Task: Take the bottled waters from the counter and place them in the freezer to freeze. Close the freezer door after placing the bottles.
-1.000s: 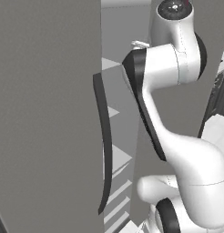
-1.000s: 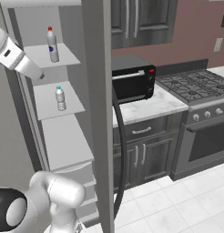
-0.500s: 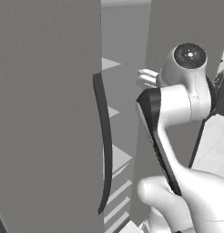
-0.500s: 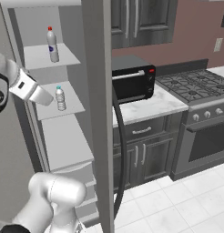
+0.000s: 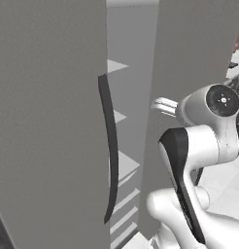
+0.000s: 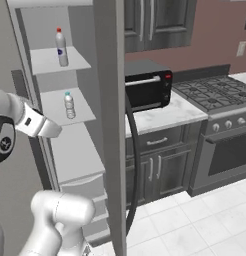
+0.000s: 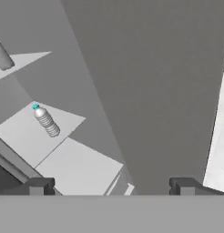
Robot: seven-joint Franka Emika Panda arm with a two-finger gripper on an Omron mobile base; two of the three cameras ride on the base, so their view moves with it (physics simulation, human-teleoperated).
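Bottles [image 6: 69, 104] on freezer [image 6: 65, 160] shelves

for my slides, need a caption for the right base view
Both bottled waters stand on freezer shelves; door open.

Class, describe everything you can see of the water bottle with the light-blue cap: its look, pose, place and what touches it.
The water bottle with the light-blue cap is small, clear and ribbed, and looks like plastic. Its cap is on. It stands upright on a white shelf inside the open freezer, one shelf below the red-capped bottle. Only the shelf touches it; the hand is open and apart from it.
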